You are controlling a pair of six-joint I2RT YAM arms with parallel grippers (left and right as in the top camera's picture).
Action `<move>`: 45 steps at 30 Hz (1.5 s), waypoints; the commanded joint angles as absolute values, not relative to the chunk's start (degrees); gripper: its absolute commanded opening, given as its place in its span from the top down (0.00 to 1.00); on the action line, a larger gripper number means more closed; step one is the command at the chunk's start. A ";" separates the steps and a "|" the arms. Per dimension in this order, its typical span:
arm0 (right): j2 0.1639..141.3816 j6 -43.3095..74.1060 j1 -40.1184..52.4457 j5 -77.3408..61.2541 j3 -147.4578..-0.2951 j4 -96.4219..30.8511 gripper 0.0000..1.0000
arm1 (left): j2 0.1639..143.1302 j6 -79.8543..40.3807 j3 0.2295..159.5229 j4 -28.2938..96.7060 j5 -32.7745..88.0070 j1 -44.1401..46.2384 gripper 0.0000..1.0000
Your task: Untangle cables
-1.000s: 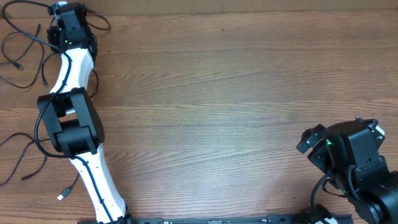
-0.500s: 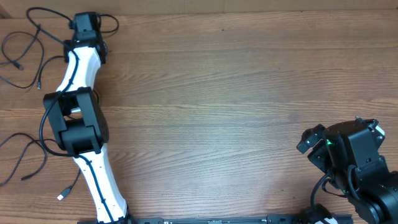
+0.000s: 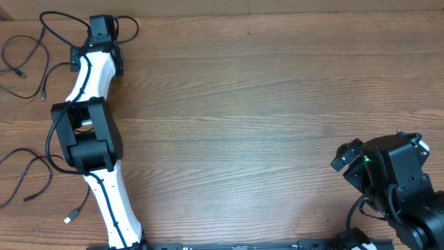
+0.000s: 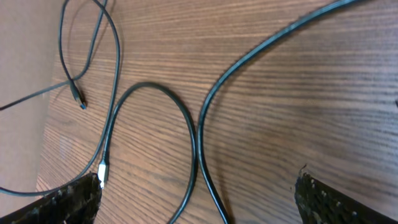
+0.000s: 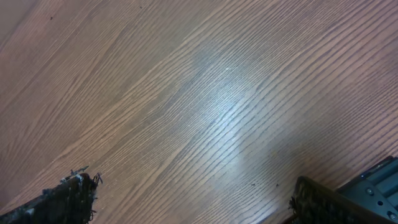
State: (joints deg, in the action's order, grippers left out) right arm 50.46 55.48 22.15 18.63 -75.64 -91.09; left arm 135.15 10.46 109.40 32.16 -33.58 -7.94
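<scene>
Cables point(image 4: 198, 140) crowd left edge of table point(image 3: 277, 104).

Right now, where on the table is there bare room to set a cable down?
The table between the left arm and the right arm is bare. Left of the left arm is crowded with looping cables.

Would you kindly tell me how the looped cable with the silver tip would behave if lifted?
Probably floppy: the looped cable lies in a loose curve, so should droop. It looks thin, so likely light. It may snag the neighbouring cable beside it.
</scene>
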 commanded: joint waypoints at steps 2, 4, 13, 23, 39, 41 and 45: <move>50.26 55.72 22.04 19.25 -76.58 -90.87 0.00 | 134.93 7.16 110.43 34.06 -32.36 -6.79 0.00; 50.26 55.72 22.06 19.25 -76.58 -90.87 0.00 | 134.19 7.01 110.43 35.11 -29.26 -6.07 0.01; 50.26 55.72 22.06 19.25 -76.58 -90.87 0.00 | 122.67 -2.20 110.43 37.50 -9.34 -3.66 0.00; 50.26 55.72 22.06 19.25 -76.58 -90.87 0.00 | 106.39 -5.61 110.41 48.90 -1.06 -3.62 0.00; 50.26 55.72 22.06 19.25 -76.58 -90.87 0.00 | 81.58 -10.41 99.53 54.02 0.91 -2.96 0.00; 50.26 55.72 22.06 19.25 -76.58 -90.87 0.00 | 77.45 -10.63 94.04 51.31 0.93 -2.96 0.00; 50.26 55.72 22.06 19.25 -76.58 -90.87 0.00 | 67.79 -11.73 80.90 44.34 0.93 -2.96 0.00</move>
State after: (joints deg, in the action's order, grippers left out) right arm 50.46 55.46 22.15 18.61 -75.64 -91.13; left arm 73.80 -9.61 88.73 46.68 0.60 -3.36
